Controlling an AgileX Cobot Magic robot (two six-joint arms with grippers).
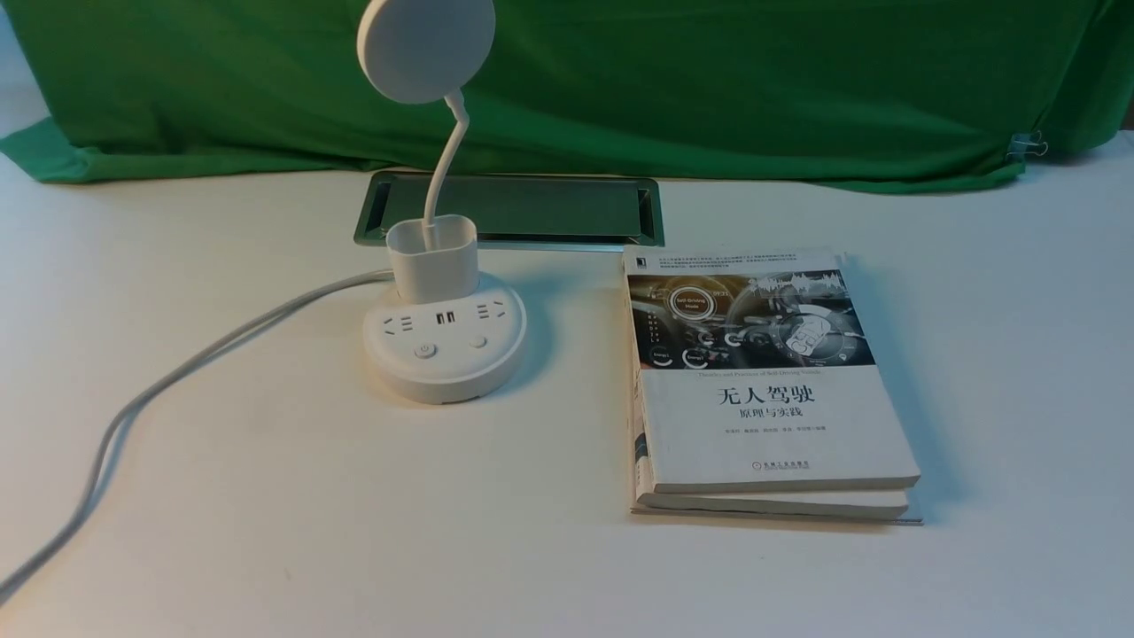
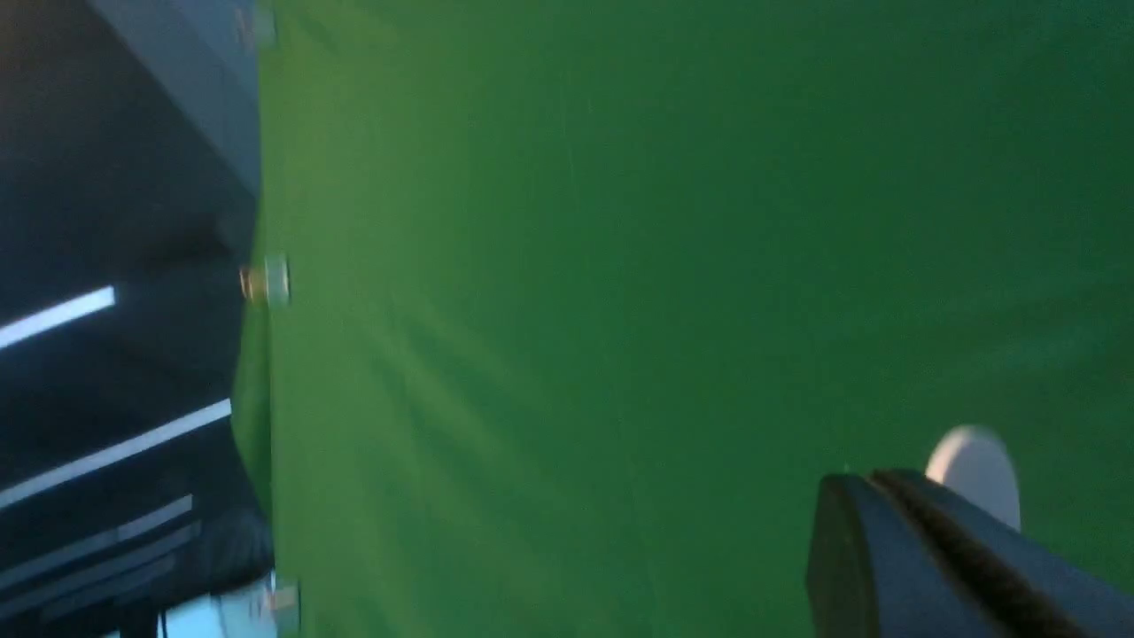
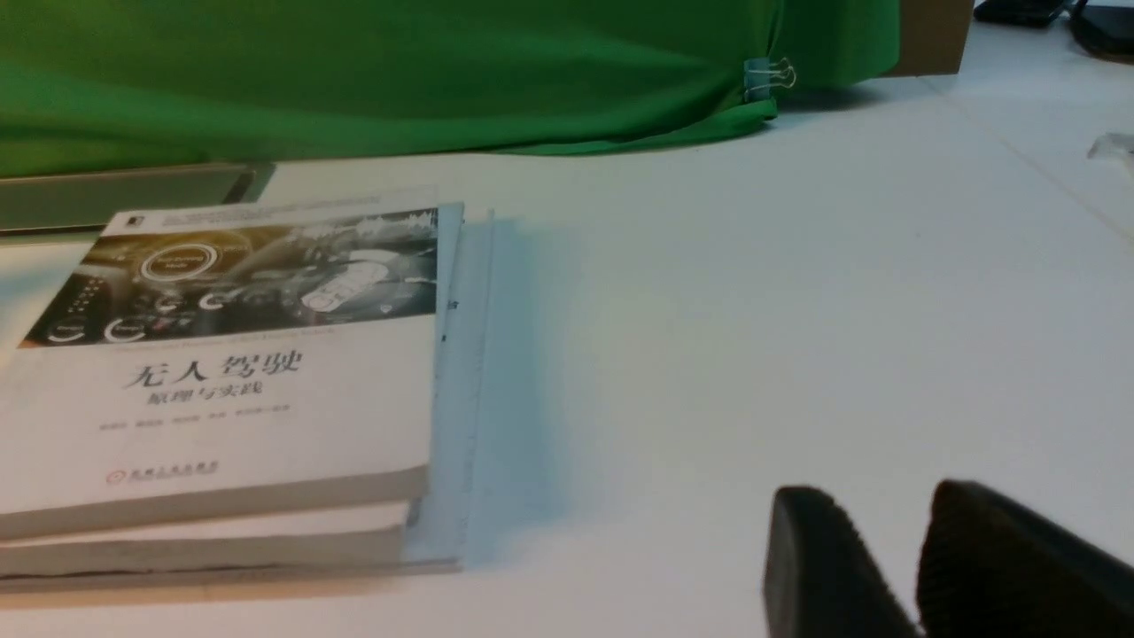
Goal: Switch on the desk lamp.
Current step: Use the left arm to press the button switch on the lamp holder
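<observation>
Desk lamp: the white desk lamp (image 1: 445, 378) stands upright on the white tabletop (image 1: 266, 496), left of centre in the front view; its wide round base presumably steadies the tall neck and head.
Lamp head: the disc head (image 1: 427, 44) sits above the base on 1 bendy neck (image 1: 446, 168); no glow is visible on the face shown.
Controls: 2 round buttons sit on the base's near side, facing the robot; the left button (image 1: 425, 351) bears a power mark; the right button (image 1: 478, 342) has no legible mark; which of the 2 runs the light is a judgement, the marked one being the likelier.
Power cord: the grey cord (image 1: 199, 356) runs from the base off the left edge; an approach from the front avoids it.
Left gripper: the left gripper (image 2: 873, 478) has its 2 fingers together, with nothing between them; closed tips suit a button press; it points towards the green cloth (image 2: 576, 310), so it likely needs to tilt down.
Right gripper: the right gripper (image 3: 873, 496) has its 2 fingers parted by a modest gap, holding nothing; no part in the press seems needed.
Book stack: the stacked books (image 1: 771, 425) lie right of the lamp, apart from it; bare tabletop separates the 2.
Working room: the tabletop in front of the base is bare; press straight down, since a slanted push could slide the base.
</observation>
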